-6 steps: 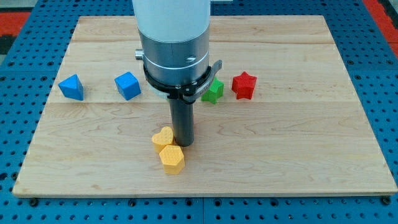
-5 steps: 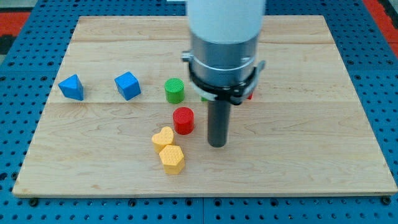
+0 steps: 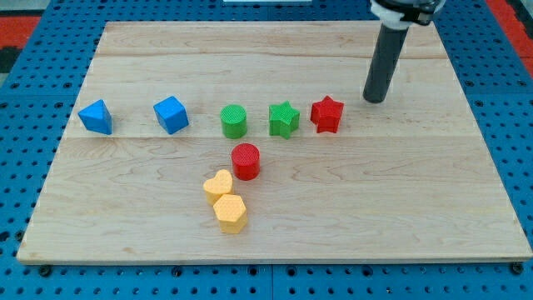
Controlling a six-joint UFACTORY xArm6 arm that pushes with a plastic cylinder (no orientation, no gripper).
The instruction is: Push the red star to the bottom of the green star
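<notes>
The red star (image 3: 327, 114) lies on the wooden board (image 3: 400, 200), right of centre, directly to the right of the green star (image 3: 284, 120) and nearly touching it. My tip (image 3: 376, 100) rests on the board above and to the right of the red star, about a block's width away from it. It touches no block. The rod rises out of the view's top.
A green cylinder (image 3: 234, 122) stands left of the green star. A red cylinder (image 3: 246, 161) is below it. A yellow heart (image 3: 218, 185) and a yellow hexagon (image 3: 231, 213) touch near the bottom. Two blue blocks (image 3: 96, 117) (image 3: 171, 114) lie at the left.
The arm has swept from the board's middle, near the yellow blocks, to the upper right. The green cylinder, red cylinder and green star are now uncovered. No block has moved.
</notes>
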